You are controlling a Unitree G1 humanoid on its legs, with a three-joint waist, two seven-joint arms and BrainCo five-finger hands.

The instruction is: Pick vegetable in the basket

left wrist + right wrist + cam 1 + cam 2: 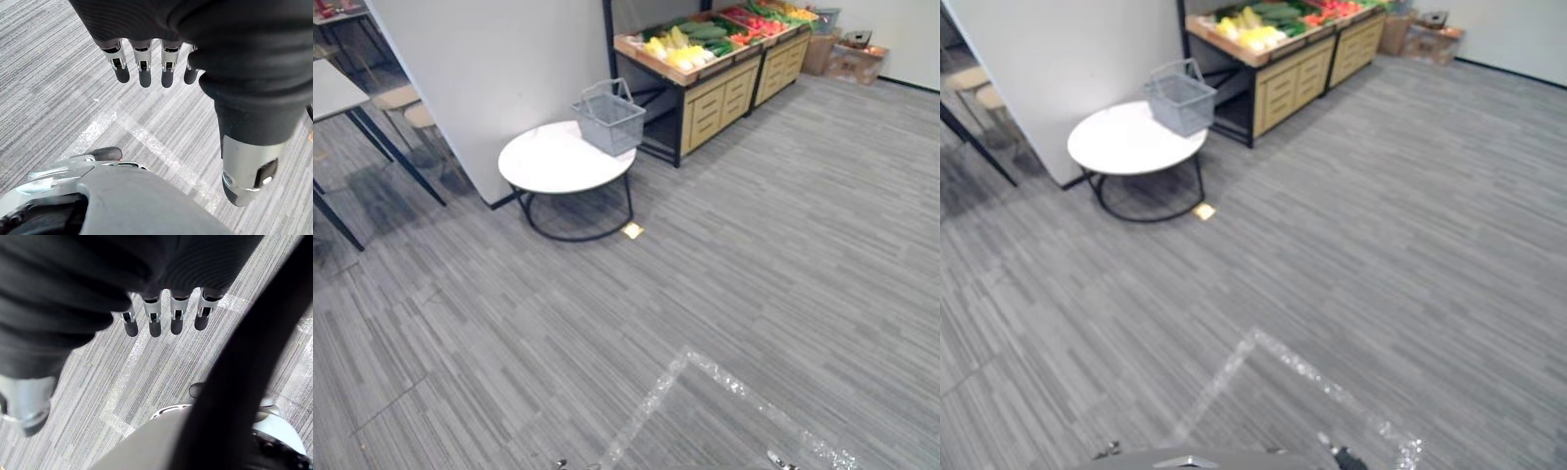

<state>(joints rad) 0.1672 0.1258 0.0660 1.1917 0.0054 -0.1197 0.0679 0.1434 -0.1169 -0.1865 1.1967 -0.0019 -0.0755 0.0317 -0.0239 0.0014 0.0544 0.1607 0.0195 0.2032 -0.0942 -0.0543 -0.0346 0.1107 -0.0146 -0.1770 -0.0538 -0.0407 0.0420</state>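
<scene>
While both hands hang over bare floor, the task's things stand far ahead, listed here by their place from the basket.

- Basket [609, 119]: grey wire, handle raised, upright, apparently empty; the landmark.
- Counter [553, 162]: round, white, under the basket, which sits at its far edge.
- Stand [720, 93]: wooden, with drawers, just beyond the basket; its long axis runs away from the basket toward the far right.
- Vegetables [690, 44]: yellow, green and red, piled on the stand, beyond and above the basket, none in it.
- Yellow tag [632, 230]: on the floor, on the near side of the basket.
- Left hand [144, 66]: fingers [167, 68] straight and loosely spread, holding nothing; well short of the basket.
- Right hand [154, 313]: fingers [177, 313] likewise straight and empty; well short of the basket.

Judgement: the vegetables lie ahead of both hands and out of reach, so walking comes first; neither hand looks clearly nearer. The eye views supply basket, counter and stand; the wrist views supply the state of the fingers.
</scene>
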